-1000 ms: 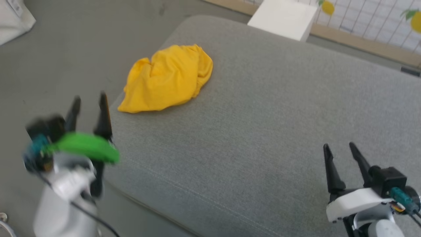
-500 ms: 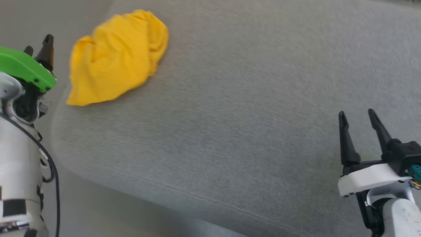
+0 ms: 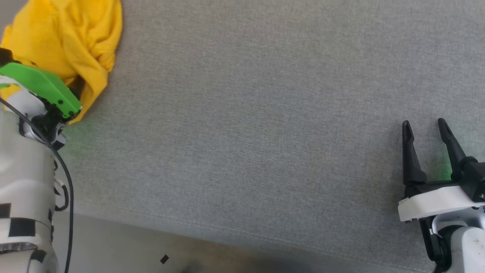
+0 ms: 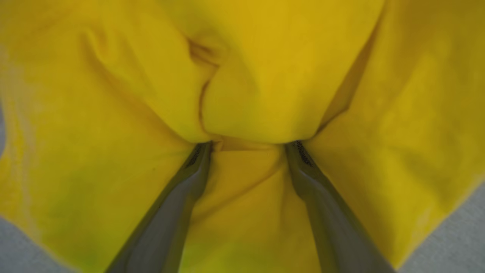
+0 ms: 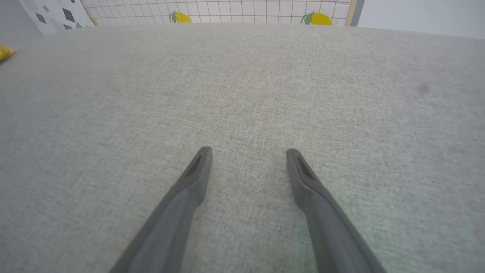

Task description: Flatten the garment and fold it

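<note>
Your left hand (image 4: 249, 146) is pressing, wide, into the crumpled shirt (image 3: 72, 34) at ten o'clock. Closing here risks pinching several layers together (right hand (image 3: 426, 131) is idling wide at four).

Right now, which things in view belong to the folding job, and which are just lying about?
Job: T-shirt, crumpled; left gripper, jaws open in its folds; right gripper, jaws open; cushion, the work surface.
Lying about: lemon-print panel; black scrap on floor.

left hand (image 4: 249, 146) jaws apart, far left; right hand (image 3: 424, 122) jaws apart, lower right.
</note>
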Robot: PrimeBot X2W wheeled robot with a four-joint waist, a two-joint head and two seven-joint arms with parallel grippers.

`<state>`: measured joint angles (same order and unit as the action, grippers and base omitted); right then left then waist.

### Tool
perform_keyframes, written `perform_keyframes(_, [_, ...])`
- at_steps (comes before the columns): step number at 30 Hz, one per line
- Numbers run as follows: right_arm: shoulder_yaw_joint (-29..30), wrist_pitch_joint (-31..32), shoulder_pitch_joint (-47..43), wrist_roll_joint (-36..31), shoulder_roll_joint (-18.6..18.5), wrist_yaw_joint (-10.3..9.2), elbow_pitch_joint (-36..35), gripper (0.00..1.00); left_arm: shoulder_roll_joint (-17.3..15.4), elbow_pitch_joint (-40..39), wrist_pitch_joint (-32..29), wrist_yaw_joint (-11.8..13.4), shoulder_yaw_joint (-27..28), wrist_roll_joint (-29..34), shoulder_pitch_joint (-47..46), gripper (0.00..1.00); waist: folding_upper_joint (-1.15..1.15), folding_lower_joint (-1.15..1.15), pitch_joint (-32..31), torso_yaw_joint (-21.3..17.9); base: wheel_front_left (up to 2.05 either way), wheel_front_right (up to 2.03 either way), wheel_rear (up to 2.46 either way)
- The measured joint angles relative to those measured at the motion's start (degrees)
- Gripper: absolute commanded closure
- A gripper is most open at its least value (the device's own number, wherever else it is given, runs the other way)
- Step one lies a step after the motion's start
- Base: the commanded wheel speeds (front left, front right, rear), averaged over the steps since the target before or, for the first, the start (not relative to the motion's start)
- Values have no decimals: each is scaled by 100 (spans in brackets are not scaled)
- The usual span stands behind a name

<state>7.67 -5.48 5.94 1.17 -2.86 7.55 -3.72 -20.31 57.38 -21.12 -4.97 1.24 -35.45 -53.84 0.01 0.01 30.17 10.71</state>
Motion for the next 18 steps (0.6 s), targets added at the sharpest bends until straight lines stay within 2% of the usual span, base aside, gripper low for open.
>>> perform_keyframes(3, [0,-1,2,0,0,0,10,0,-51,94,135,0,21,13,-103,0,0,-1,136,-63,0,0,0])
perform_keyframes(4, [4,-1,5,0,0,0,9,0,-48,99,265,0,43,13,-116,100,0,-1,158,-69,0,0,0])
perform_keyframes(13, [-68,-40,97,63,0,0,325,0,278,135,1900,-80,279,-204,-181,100,-1,0,-88,54,0,0,0])
perform_keyframes(18, [-200,-215,105,302,3,0,770,0,121,-230,2483,-187,130,-160,-578,100,0,0,-497,125,0,0,0])
